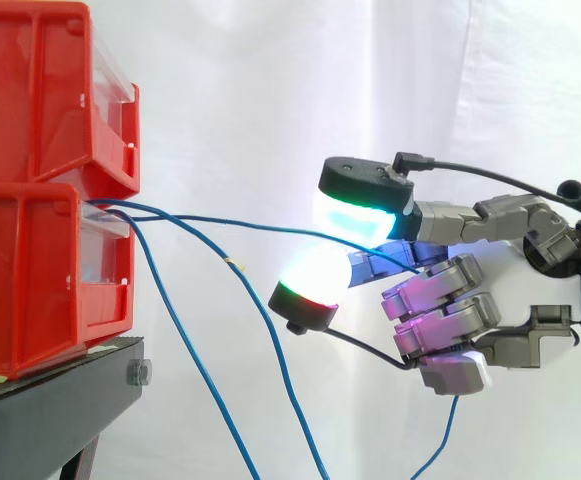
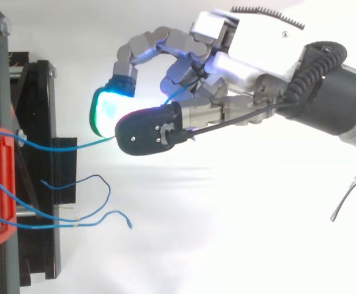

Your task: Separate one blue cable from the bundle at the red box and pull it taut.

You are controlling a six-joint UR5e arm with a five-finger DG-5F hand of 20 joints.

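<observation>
White curtain [image 1: 270, 80] behind hand [image 1: 515, 265] pinched on blue cable [image 2: 79, 145]; from above, other cables' loose ends [image 2: 126, 218].

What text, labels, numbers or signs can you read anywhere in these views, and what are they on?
None can be read.
Red bins: no legible print on the walls or the clear fronts.
Black stand: no marking visible.
Hand, pinching the blue cable: no readable label or number on its casing or pads.
</observation>
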